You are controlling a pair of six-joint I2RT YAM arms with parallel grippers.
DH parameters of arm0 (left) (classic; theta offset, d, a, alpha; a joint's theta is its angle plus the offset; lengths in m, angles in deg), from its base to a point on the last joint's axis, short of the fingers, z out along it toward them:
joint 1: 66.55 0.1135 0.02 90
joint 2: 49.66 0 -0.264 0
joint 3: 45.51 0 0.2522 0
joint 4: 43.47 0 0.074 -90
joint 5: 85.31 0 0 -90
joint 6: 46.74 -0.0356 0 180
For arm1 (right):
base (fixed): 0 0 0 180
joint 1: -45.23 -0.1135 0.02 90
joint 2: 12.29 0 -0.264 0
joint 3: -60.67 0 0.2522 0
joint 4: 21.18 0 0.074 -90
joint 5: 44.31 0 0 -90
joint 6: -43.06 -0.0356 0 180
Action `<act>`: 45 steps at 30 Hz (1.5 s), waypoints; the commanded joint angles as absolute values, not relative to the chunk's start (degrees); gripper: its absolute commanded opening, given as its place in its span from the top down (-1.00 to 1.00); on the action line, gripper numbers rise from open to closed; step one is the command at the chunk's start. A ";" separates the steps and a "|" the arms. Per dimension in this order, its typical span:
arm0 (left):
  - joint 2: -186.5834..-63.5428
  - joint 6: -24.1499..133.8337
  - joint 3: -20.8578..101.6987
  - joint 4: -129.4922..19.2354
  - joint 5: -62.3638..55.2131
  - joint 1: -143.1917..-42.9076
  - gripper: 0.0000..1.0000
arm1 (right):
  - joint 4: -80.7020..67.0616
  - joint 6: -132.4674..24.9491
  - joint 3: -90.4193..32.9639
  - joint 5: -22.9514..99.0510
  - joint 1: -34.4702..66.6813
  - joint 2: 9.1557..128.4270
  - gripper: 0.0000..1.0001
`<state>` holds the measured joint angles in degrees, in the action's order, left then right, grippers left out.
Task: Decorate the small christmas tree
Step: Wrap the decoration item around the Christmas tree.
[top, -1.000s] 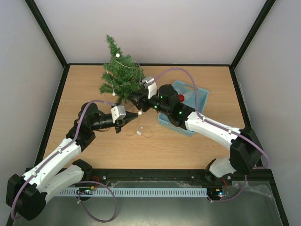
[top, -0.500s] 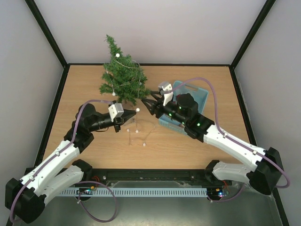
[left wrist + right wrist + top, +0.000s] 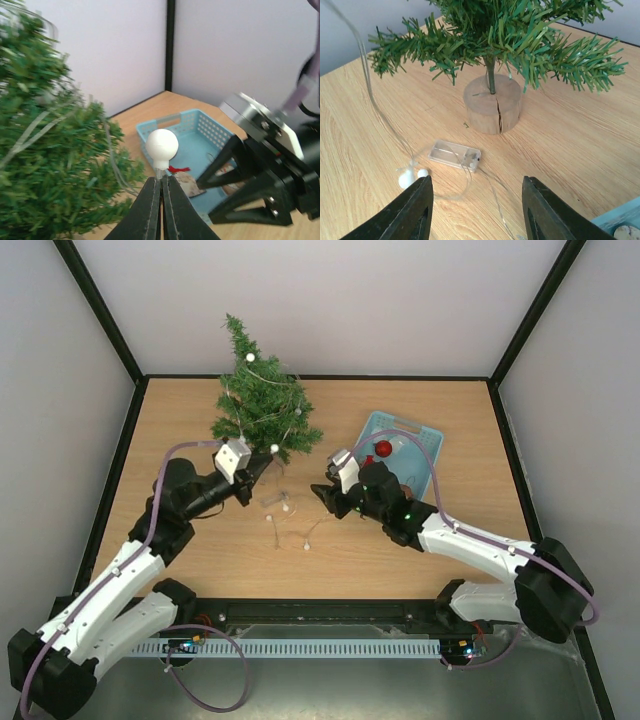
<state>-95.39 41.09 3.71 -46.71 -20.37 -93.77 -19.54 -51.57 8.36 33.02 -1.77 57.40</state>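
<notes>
Small christmas tree (image 3: 262,410) stands upright, tip skyward; left hand (image 3: 160,179) pinched tight under a white bulb (image 3: 162,145), right hand (image 3: 476,184) spread wide, empty.

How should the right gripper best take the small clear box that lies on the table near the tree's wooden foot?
Probably from above, closing across the middle of the clear box: it lies flat, long and narrow. Keep off the end where the thin wire leaves.
</notes>
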 commanded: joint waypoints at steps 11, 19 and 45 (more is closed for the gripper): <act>-95.10 51.04 11.14 -50.36 -12.24 -90.09 0.95 | -26.38 -45.10 9.05 32.12 -3.80 65.37 0.09; -96.45 57.60 11.64 -49.39 -13.17 -86.76 0.95 | -28.77 -43.80 6.57 31.67 -7.85 76.05 0.14; -100.91 62.33 11.96 -50.97 -15.07 -80.61 0.95 | -12.64 -34.74 0.35 28.64 -11.42 85.76 0.49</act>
